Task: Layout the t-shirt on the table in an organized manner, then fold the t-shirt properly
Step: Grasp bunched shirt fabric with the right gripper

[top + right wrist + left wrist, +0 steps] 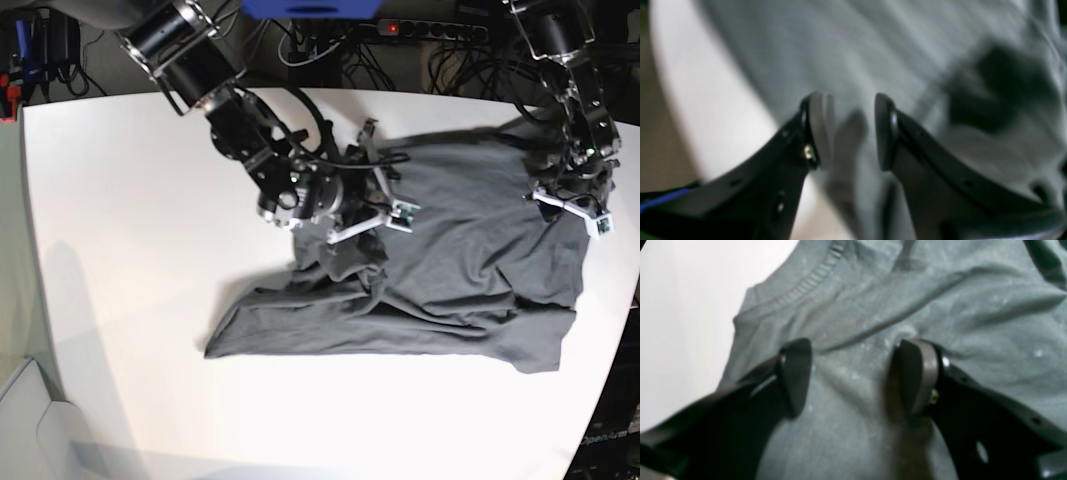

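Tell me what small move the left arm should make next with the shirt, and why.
Probably close the left pincer on the cloth. Its jaws stand open on the t-shirt just below the ribbed collar, with fabric between them, and the shirt lies bunched and wrinkled on the table, so it needs a hold before being spread.

Bright even light overhead; right wrist view motion-blurred, left wrist view soft.

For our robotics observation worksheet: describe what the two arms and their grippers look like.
Both arms are black, jointed, with exposed black cables. The left gripper and right gripper have black perforated fingers ending in rounded oval pads, dark-faced with grey backing. A small white camera module sits at each wrist.
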Robot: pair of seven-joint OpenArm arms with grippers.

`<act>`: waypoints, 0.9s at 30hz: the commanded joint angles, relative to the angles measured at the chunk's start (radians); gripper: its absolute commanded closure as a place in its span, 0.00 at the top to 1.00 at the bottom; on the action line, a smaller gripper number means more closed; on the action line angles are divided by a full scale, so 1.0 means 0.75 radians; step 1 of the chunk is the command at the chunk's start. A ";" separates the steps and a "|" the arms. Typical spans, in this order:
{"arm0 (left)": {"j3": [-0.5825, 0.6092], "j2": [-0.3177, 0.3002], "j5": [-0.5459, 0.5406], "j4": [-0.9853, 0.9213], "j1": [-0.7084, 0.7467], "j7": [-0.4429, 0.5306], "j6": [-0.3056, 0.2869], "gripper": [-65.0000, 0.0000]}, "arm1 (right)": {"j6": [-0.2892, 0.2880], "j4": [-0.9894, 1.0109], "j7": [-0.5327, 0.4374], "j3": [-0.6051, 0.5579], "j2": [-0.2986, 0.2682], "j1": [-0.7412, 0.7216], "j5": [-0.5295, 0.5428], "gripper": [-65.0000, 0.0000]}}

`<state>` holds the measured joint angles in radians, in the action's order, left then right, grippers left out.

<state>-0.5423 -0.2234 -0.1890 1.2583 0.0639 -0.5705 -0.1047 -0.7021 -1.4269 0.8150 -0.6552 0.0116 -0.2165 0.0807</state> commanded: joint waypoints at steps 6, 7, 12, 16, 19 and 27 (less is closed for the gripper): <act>0.000 -0.004 0.026 -0.020 0.020 -0.147 0.026 0.62 | 0.005 -0.161 0.011 0.103 -0.072 -0.029 0.004 0.29; -0.002 -0.004 0.026 -0.020 0.020 -0.147 0.026 0.62 | 0.005 -0.161 0.019 0.154 -0.074 -0.046 0.004 0.30; -0.002 -0.004 0.026 -0.022 0.020 -0.147 0.026 0.62 | 0.005 -0.069 0.056 0.425 -0.066 -0.164 0.004 0.46; -0.002 -0.004 0.026 -0.020 0.020 -0.147 0.026 0.62 | 0.005 0.093 0.052 0.476 -0.062 -0.248 0.014 0.58; -0.002 -0.004 0.026 -0.020 0.020 -0.147 0.026 0.62 | 0.005 0.189 0.048 0.480 -0.021 -0.281 0.014 0.60; -0.002 -0.004 0.026 -0.020 0.018 -0.147 0.026 0.62 | 0.005 0.330 -0.091 0.467 0.039 -0.285 0.006 0.60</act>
<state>-0.5426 -0.2241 -0.1890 1.2583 0.0605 -0.5777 -0.1005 -0.6952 -1.1629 0.7624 -0.3065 0.0360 -0.4011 0.0757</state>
